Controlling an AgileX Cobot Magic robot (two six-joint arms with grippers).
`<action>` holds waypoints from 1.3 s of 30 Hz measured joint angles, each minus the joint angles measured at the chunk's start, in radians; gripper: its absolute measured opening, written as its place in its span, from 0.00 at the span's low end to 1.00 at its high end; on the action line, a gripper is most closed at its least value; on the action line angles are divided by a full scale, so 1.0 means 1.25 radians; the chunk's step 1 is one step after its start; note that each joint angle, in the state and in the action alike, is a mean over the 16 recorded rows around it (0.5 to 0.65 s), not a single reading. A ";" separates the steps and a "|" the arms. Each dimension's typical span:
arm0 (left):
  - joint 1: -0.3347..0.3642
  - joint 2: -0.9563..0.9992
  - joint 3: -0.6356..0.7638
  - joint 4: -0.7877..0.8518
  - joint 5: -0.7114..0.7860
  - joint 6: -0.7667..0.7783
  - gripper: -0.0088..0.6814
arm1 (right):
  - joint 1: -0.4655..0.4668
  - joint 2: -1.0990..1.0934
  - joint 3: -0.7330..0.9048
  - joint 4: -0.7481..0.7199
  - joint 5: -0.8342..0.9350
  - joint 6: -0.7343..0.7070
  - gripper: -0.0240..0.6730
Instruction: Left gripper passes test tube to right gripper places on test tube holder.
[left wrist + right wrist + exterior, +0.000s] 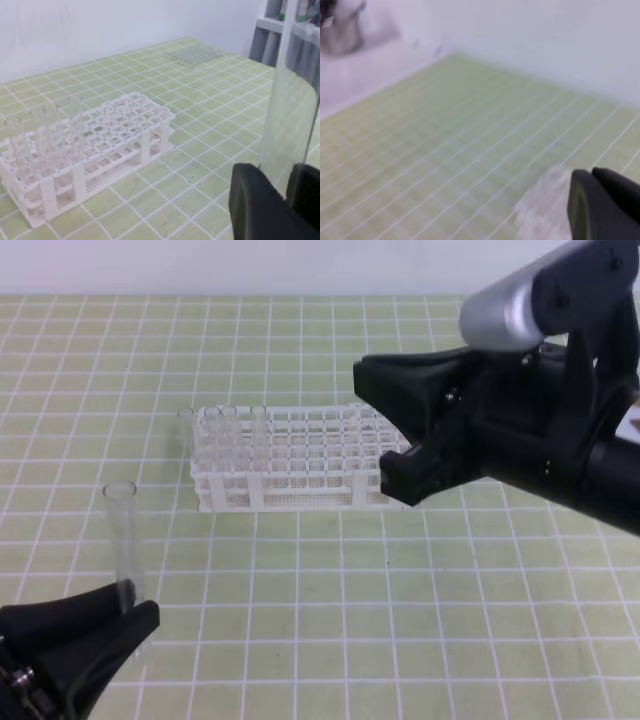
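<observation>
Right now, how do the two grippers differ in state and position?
The left gripper is shut on the test tube, holding it upright low at the near left; the right gripper holds nothing and its jaws are closed together. The left gripper sits well short of the test tube holder, while the right gripper hangs at the holder's right end, overlapping it in the high view. Both are black two-fingered claws.
</observation>
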 joint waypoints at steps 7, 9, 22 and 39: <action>0.000 0.002 0.001 0.001 -0.017 -0.030 0.02 | 0.084 0.000 0.097 -0.012 -0.248 -0.025 0.03; 0.000 0.003 0.001 0.001 -0.020 -0.040 0.02 | 0.110 0.000 0.134 -0.019 -0.319 -0.027 0.03; 0.000 0.009 0.000 0.012 -0.022 -0.130 0.02 | 0.242 0.000 0.275 -0.064 -0.522 -0.028 0.03; 0.114 0.105 0.001 0.231 -0.106 -0.335 0.02 | 0.250 -0.001 0.237 -0.130 -0.439 0.000 0.03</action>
